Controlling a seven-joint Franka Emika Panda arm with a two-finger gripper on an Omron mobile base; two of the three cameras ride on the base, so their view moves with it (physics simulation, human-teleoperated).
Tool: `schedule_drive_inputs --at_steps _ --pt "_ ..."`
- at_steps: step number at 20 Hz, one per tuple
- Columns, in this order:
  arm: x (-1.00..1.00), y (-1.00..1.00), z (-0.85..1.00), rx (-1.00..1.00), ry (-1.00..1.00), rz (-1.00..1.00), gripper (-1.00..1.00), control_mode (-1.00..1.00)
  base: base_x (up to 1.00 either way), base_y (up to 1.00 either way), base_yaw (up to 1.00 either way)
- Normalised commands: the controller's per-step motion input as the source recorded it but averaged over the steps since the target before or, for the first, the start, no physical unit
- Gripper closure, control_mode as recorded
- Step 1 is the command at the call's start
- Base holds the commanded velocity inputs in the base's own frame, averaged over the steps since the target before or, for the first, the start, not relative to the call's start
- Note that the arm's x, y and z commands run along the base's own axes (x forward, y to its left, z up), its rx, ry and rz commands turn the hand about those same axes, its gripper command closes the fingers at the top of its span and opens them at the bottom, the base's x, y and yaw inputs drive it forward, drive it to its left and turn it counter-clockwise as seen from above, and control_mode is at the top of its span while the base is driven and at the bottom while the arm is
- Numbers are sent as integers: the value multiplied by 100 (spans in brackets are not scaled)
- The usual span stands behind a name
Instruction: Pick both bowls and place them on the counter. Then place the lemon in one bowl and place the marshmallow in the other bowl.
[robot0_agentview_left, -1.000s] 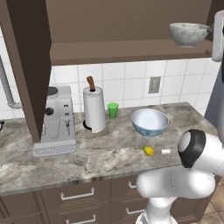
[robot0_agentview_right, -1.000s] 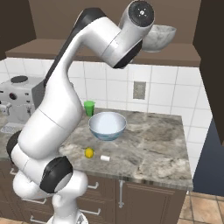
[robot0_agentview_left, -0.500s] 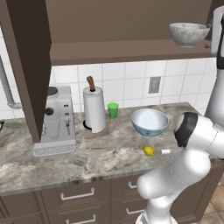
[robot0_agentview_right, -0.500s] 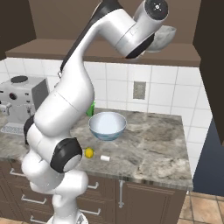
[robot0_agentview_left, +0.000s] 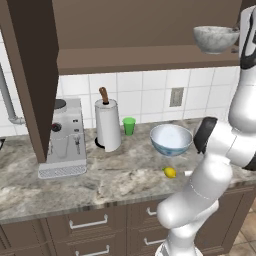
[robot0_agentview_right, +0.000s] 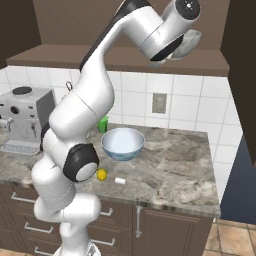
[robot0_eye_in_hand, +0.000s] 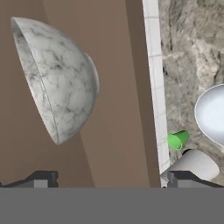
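While arm has swung up toward high shelf, hand (robot0_eye_in_hand: 107, 177) gapes wide, empty — grey-white marbled stone bowl (robot0_agentview_left: 215, 39) ahead on shelf, ungrasped; blue-patterned white bowl (robot0_agentview_left: 171, 139) already on worktop (robot0_agentview_left: 100, 182).

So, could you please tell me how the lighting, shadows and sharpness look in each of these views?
Left base view: flat, even light, no glare; a crisp black holder base under the paper towel roll. Right base view: sharp throughout, with faint shading below the patterned bowl. Hand view: rolled sideways, so the marbled bowl appears tipped on edge against the brown shelf; no blur.
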Motion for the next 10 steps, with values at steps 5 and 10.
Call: schedule_drive_inputs --at_steps 5,10 --pt "12 -10 4 0 -3 5 -100 -100 0 0 0" --pt "23 -5 0 0 -2 2 -100 -100 0 0 0"
